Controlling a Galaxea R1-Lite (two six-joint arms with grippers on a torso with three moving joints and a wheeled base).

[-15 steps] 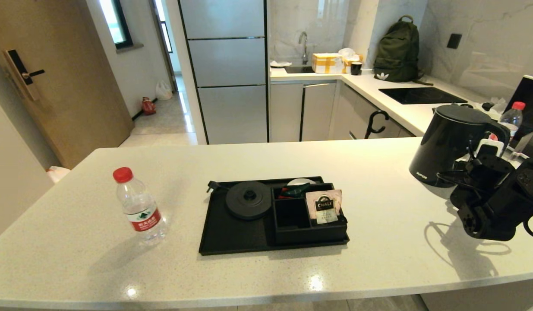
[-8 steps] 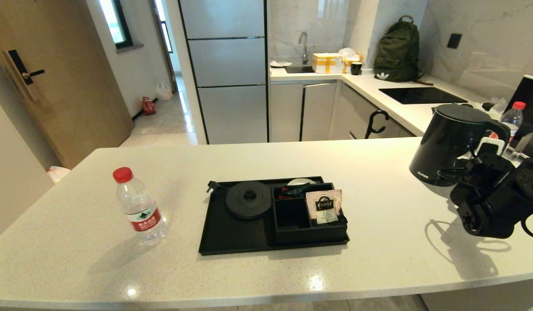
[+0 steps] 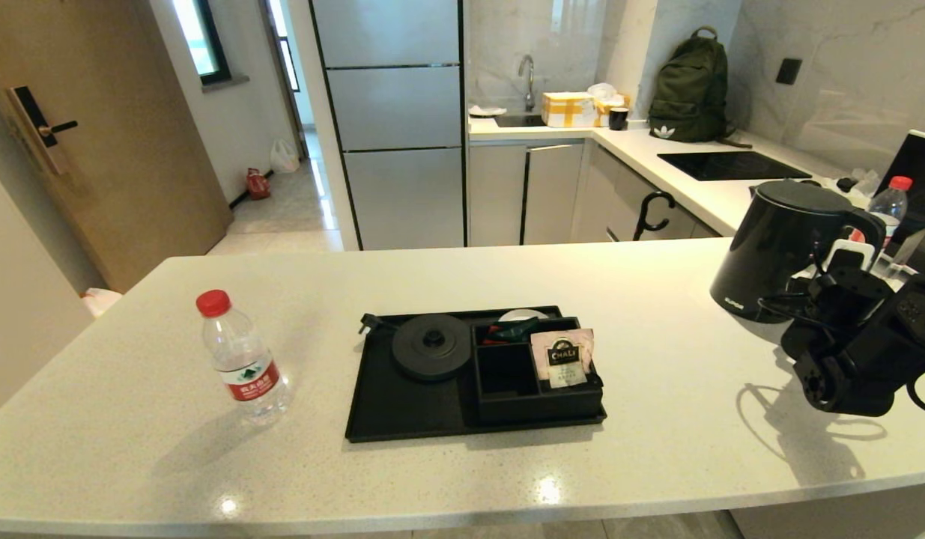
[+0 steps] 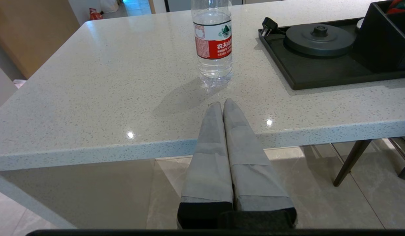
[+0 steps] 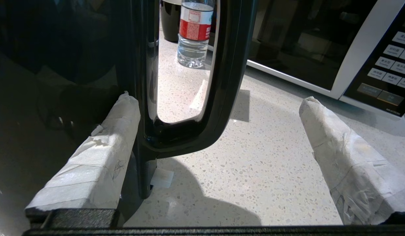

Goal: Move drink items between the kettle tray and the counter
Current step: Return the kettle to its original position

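Note:
The tall black kettle (image 3: 780, 251) stands on the white counter (image 3: 657, 419) at the far right, off its tray. My right gripper (image 3: 844, 273) is open at its handle (image 5: 230, 65); the handle's lower end lies between the fingers, close against one of them (image 5: 100, 147), with the other well apart. The black tray (image 3: 402, 408) sits mid-counter with its round kettle base (image 3: 431, 346) bare. A pinkish tea sachet (image 3: 561, 358) leans in the compartment box (image 3: 507, 397). The water bottle (image 3: 241, 359) stands left of the tray. My left gripper (image 4: 222, 103) is shut and empty, low at the counter's front edge, short of that bottle (image 4: 212, 39).
A second red-capped bottle (image 3: 885, 206) and a microwave (image 5: 353, 49) stand just behind the kettle. The box's back compartment holds dark green and red packets (image 3: 507, 329). A backpack (image 3: 690, 90) and a cooktop (image 3: 732, 165) are on the far counter.
The right arm stayed still beside the kettle handle. The kettle, the tray and the bottle have not moved.

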